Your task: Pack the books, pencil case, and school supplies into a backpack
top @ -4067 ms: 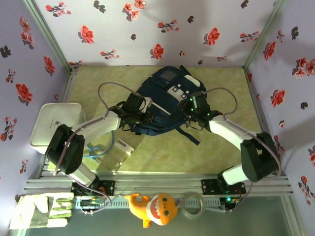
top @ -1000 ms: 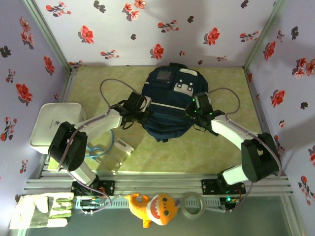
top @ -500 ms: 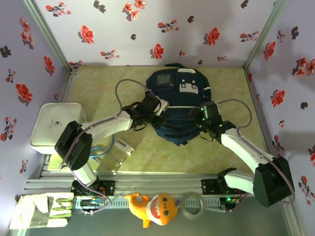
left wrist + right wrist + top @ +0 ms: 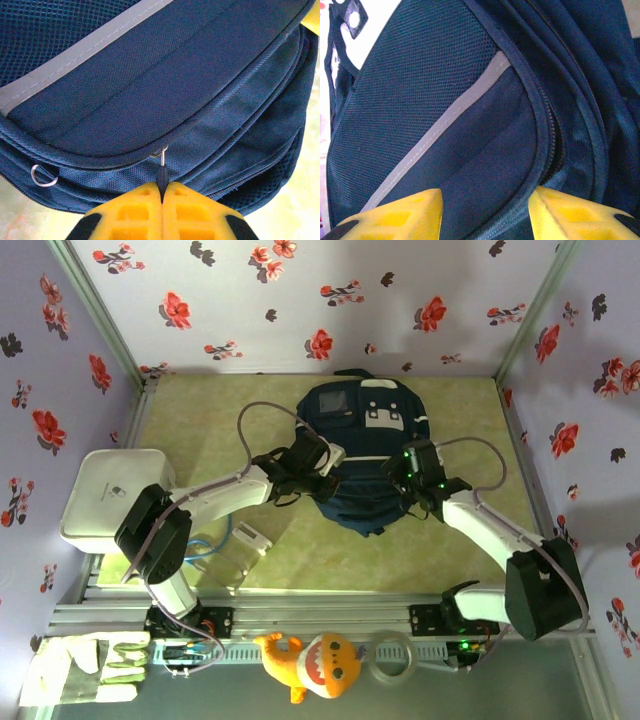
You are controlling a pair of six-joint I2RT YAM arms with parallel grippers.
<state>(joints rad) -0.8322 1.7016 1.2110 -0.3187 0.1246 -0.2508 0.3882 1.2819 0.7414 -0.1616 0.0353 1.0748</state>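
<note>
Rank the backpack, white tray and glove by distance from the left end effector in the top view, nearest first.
1. backpack, centre, its zipper pull pinched by the left end effector.
2. white tray, left edge.
3. glove, near-left corner.

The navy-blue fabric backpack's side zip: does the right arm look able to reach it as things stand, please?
Probably yes: the open right gripper sits right at the zip of the backpack, with nothing between.

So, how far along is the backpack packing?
Early. Done: the backpack lies on the table, front pocket up. In hand: the left jaws are pinched shut on a zipper pull, and the right jaws stand open astride the bag's side. Left: open the zip and load everything.
</note>
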